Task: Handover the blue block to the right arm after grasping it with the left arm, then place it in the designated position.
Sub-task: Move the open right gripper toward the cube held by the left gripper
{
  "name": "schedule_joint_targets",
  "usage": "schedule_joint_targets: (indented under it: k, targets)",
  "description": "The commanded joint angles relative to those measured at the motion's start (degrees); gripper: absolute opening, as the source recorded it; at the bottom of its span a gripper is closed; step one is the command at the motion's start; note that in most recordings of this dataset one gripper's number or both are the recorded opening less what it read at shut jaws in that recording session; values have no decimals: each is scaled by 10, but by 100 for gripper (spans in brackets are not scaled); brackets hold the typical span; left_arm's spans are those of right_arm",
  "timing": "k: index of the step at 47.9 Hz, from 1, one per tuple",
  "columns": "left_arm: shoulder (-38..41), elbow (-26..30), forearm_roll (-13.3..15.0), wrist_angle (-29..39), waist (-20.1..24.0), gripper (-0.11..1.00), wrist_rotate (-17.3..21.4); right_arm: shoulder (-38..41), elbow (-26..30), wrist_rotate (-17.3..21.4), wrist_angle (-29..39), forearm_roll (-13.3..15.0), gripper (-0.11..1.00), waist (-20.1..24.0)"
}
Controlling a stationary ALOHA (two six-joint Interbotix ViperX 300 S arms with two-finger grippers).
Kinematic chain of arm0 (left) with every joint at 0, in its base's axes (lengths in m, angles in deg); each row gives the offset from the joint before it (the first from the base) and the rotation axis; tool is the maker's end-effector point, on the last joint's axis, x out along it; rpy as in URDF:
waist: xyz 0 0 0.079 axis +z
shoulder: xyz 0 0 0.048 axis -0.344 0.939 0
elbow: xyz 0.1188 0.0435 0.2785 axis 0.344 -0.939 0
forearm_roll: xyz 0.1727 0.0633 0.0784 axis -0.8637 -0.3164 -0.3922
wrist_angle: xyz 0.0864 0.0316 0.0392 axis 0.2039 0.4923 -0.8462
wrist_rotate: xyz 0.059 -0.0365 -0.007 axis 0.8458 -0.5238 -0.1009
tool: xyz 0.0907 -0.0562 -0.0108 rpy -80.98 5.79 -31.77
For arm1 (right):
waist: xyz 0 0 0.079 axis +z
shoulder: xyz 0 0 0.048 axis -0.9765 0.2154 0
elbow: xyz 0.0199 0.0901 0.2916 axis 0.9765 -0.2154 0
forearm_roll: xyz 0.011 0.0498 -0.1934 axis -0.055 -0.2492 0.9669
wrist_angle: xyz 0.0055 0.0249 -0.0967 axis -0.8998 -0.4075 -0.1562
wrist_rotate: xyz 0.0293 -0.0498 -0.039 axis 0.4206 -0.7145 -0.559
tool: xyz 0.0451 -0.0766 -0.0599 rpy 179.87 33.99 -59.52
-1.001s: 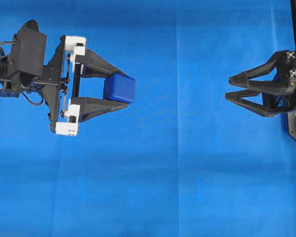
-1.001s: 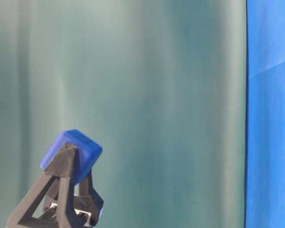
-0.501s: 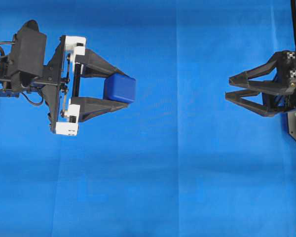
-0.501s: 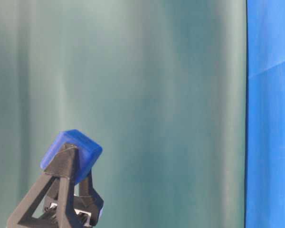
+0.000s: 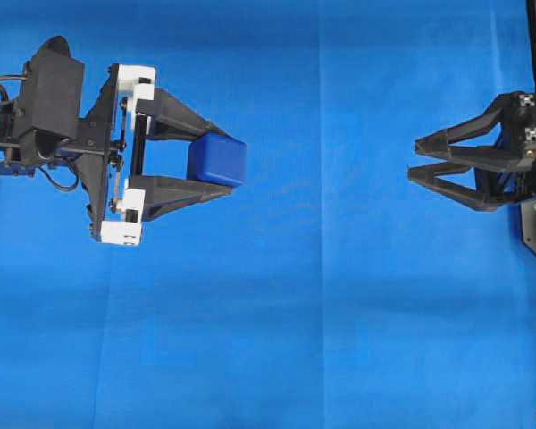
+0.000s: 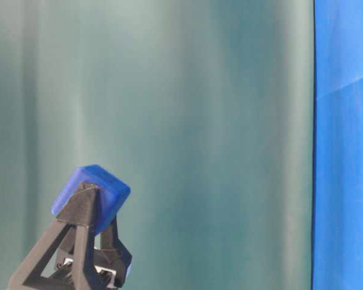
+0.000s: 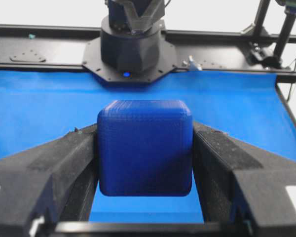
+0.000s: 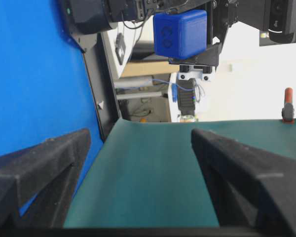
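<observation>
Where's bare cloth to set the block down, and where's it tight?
Free: the wide middle strip of blue cloth between the left gripper holding the blue block and the open right gripper, plus the whole lower half. Crowded: the left and right edges, under the arms.

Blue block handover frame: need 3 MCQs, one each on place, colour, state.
1. Where is the blue block?
A. lying on the cloth
B. between the left tool's fingers
C. in the right tool

2. What colour is the cloth under the arms?
A. bright blue
B. red
C. white

3. How is the right tool set?
A. shut on the block
B. shut on nothing
C. open, holding nothing

Key: 1 B, the left tool clamps the block on both sides in the left wrist view. 2 A, the overhead view shows blue cloth throughout. 3 C, its fingers stand apart with only a gap between them.
</observation>
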Motion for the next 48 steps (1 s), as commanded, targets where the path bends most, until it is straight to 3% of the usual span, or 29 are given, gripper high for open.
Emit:
schedule_joint_targets:
  k: [1, 14, 24, 48]
  targets:
    - [-4, 11, 0, -5, -1, 49, -1, 2, 14, 1, -4, 0, 96, -1]
    - [-4, 10, 0, -6, -2, 49, -1, 17, 24, 0, -9, 0, 96, -1]
    - [-4, 10, 0, -6, -2, 49, -1, 66, 62, 0, -19, 0, 96, -1]
    - [-4, 11, 1, -6, -5, 49, -9, 268, 225, -22, -48, 15, 96, -1]
